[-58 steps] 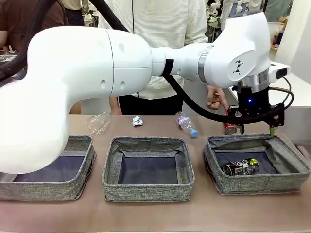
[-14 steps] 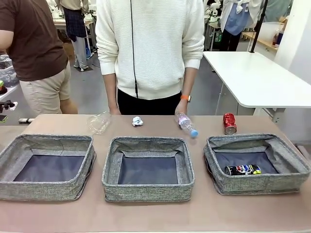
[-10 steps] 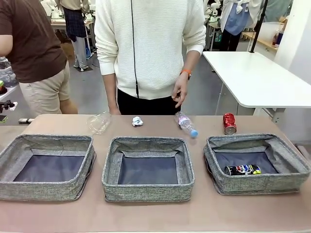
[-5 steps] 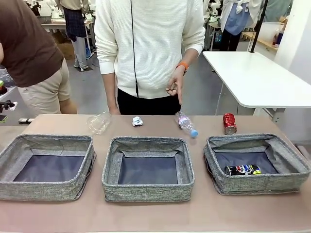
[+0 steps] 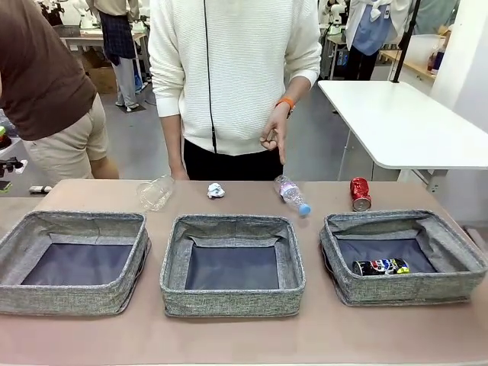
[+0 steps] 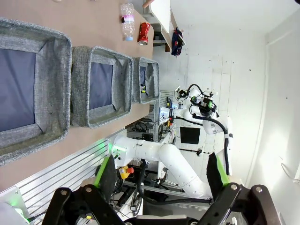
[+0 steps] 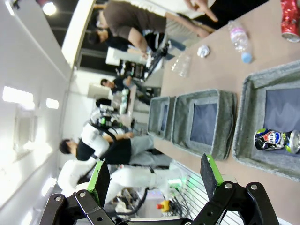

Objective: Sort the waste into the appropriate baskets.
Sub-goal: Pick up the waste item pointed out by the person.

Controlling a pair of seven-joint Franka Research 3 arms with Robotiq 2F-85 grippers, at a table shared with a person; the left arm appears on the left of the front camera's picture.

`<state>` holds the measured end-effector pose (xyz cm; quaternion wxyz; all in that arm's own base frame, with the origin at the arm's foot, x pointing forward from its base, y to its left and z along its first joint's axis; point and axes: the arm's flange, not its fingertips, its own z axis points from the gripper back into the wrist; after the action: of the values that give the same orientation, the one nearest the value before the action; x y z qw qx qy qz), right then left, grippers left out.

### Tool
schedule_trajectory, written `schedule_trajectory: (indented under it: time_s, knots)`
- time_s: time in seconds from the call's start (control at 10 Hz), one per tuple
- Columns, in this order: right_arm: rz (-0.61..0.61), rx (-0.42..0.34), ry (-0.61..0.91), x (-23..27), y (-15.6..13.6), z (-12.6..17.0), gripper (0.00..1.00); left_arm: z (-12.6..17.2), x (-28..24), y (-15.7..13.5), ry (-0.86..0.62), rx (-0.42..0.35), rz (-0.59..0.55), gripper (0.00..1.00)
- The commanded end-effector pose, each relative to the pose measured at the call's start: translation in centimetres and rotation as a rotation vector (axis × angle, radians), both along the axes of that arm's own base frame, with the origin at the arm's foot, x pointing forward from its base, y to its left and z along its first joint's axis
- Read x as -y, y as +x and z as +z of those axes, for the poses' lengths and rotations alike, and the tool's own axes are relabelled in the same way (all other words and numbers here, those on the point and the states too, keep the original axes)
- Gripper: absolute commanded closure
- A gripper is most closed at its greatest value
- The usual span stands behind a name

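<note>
Three grey baskets stand in a row: left (image 5: 69, 301), middle (image 5: 232, 303), right (image 5: 412, 288). A dark multicoloured can (image 5: 380, 267) lies in the right basket. Behind the baskets lie a crushed clear bottle (image 5: 155, 192), a white paper ball (image 5: 216, 191), a pink-labelled bottle (image 5: 291, 194) and a red can (image 5: 360, 194). My left gripper (image 6: 161, 173) is open and empty, high off to the side of the table. My right gripper (image 7: 154, 176) is also open and empty, high off to the side of the right basket.
A person in a white sweater stands at the far edge with one hand (image 5: 273, 137) held at waist height above the bottle. Another person (image 5: 46, 91) stands at the far left. A white table (image 5: 404, 122) stands behind on the right.
The arm that hung over the right basket has left the front view. The person's hand has risen from the table near the bottle to waist height. The person at left shifted further left.
</note>
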<state>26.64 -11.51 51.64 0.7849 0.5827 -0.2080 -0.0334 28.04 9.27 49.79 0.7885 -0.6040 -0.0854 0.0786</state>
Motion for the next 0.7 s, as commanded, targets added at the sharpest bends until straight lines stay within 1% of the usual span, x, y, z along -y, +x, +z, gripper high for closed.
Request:
schedule_trajectory:
  time_s: [0.0, 0.1, 0.2, 0.3, 0.4, 0.5, 0.6]
  knots:
    - [0.226, 0.139, -0.163, -6.9, 5.1, 2.4, 0.00, 0.5, 0.2, 0.0, -0.017, -0.001, 0.008, 0.00]
    - [0.368, 0.167, -0.239, -12.8, 9.0, 2.1, 0.00, 0.5, 0.2, 0.0, -0.017, -0.001, 0.008, 0.00]
    - [0.449, 0.159, -0.253, -16.7, 11.2, 0.9, 0.00, 0.5, 0.2, 0.0, -0.017, -0.001, 0.008, 0.00]
    - [0.515, 0.160, -0.322, -20.9, 12.2, -1.3, 0.00, 0.5, 0.2, 0.0, -0.017, -0.001, 0.008, 0.00]
    - [0.565, 0.151, -0.413, -23.5, 11.8, -3.7, 0.00, 0.5, 0.2, 0.0, -0.017, -0.001, 0.008, 0.00]
    - [0.564, 0.138, -0.420, -23.1, 11.0, -5.2, 0.00, 0.5, 0.2, 0.0, -0.017, -0.001, 0.008, 0.00]
    - [0.441, 0.123, -0.369, -18.5, 9.5, -4.5, 0.00, 0.5, 0.2, 0.0, -0.017, -0.001, 0.008, 0.00]
